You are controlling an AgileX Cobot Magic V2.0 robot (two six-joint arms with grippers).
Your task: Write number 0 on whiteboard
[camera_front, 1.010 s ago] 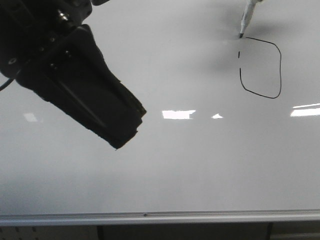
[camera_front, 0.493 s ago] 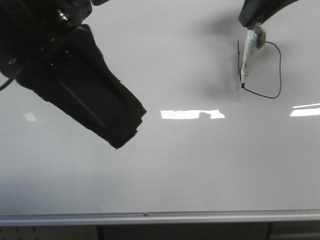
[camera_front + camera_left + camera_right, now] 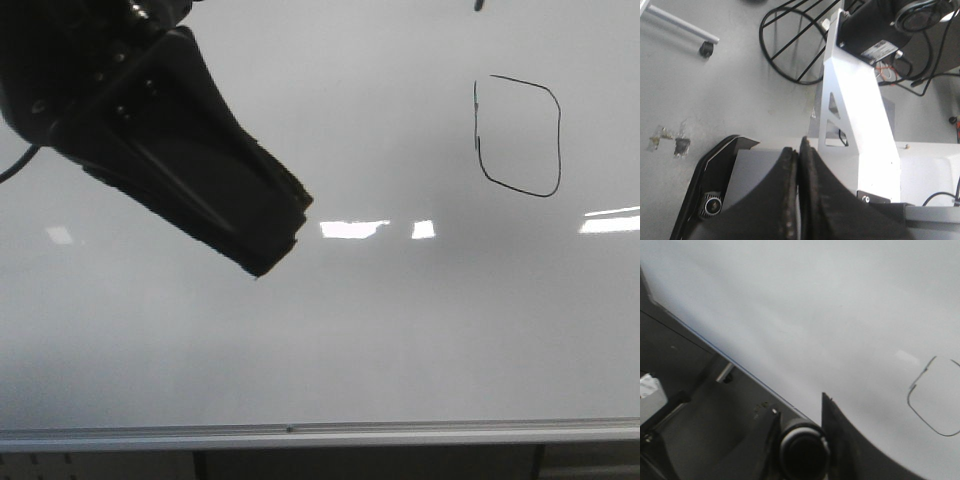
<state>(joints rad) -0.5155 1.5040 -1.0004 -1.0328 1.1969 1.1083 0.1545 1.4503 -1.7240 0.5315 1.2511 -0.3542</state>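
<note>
The number 0 [image 3: 517,135], a thin black boxy loop with a small gap at its upper left corner, stands on the upper right of the whiteboard [image 3: 350,330]. Part of the loop [image 3: 937,397] also shows in the right wrist view. My right gripper [image 3: 800,415] is shut on a marker [image 3: 804,447], seen end-on between its fingers. In the front view only a dark marker tip [image 3: 477,4] shows at the top edge, above the loop and off the board. My left gripper [image 3: 275,245] hangs before the board's left half, jaws pressed together and holding nothing [image 3: 799,150].
A silver rail [image 3: 300,433] runs along the board's lower edge. Bright light reflections [image 3: 355,229] lie across the board's middle. The left wrist view shows the floor, a black wire basket [image 3: 795,45] and the white robot frame [image 3: 860,120].
The marker finished the loop's left side, then rose off the board and almost out of the front view. My left gripper shifted slightly right and up.
</note>
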